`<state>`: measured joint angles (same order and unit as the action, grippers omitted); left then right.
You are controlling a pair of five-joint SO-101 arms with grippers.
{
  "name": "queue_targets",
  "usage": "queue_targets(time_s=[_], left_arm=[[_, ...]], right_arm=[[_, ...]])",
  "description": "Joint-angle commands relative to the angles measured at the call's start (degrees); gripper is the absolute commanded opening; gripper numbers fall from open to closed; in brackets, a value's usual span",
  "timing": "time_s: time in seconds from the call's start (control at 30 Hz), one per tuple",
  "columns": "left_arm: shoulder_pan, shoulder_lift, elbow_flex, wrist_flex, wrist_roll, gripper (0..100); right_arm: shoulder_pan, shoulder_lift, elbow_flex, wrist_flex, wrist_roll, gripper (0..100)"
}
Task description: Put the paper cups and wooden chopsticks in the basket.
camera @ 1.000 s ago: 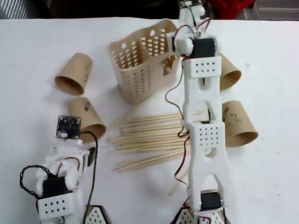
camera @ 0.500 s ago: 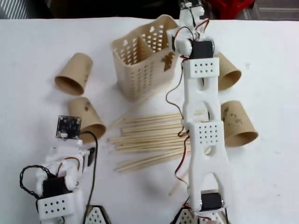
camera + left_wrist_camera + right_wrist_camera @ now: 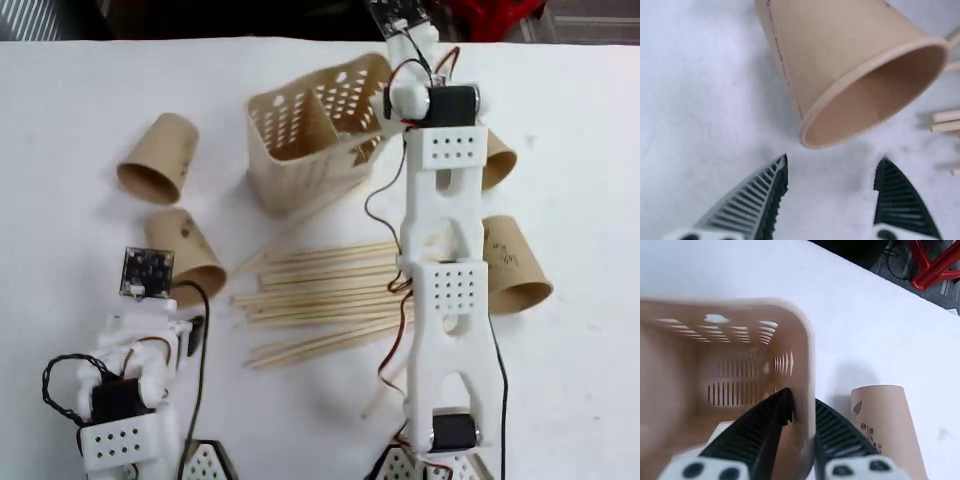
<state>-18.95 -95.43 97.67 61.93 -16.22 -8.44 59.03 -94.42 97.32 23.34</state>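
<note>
Basket (image 3: 300,150) stood at the far middle of the bench (image 3: 80,90); a divider split it into two compartments. Right arm (image 3: 440,280) stretched from the near edge out to the basket's right wall. Right fingers (image 3: 802,407) were clamped on that wall, one finger inside the basket and one outside, with only the wall between them.

Left fingers (image 3: 834,167) were spread wide and held nothing. They sat just short of the mouth of the near-left cup (image 3: 850,65), which lay on its side, mouth toward them, not touching.

Far-left cup (image 3: 160,158) lay on its side, farther out on the left. Far-right cup (image 3: 497,158) lay partly hidden behind the right arm, close to the basket. Near-right cup (image 3: 515,265) lay on its side just right of that arm.

Wooden chopsticks (image 3: 320,295) lay in a loose pile on the bench, nearer than the basket, their right ends under the right arm. All four cups lay on the bench.
</note>
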Motion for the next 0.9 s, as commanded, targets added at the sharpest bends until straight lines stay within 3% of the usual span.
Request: queue_targets(time_s=[0.0, 0.3, 0.87], left_arm=[[-0.1, -0.5, -0.3, 0.1, -0.4, 28], [-0.1, -0.5, -0.3, 0.1, -0.4, 28], [-0.1, -0.5, -0.3, 0.1, -0.4, 28]], right_arm=[[0.7, -6.6, 9.6, 1.7, 1.1, 1.4], [-0.5, -27.5, 42.9, 1.5, 2.9, 1.4], [-0.5, -45.0, 67.1, 1.6, 3.1, 1.4]])
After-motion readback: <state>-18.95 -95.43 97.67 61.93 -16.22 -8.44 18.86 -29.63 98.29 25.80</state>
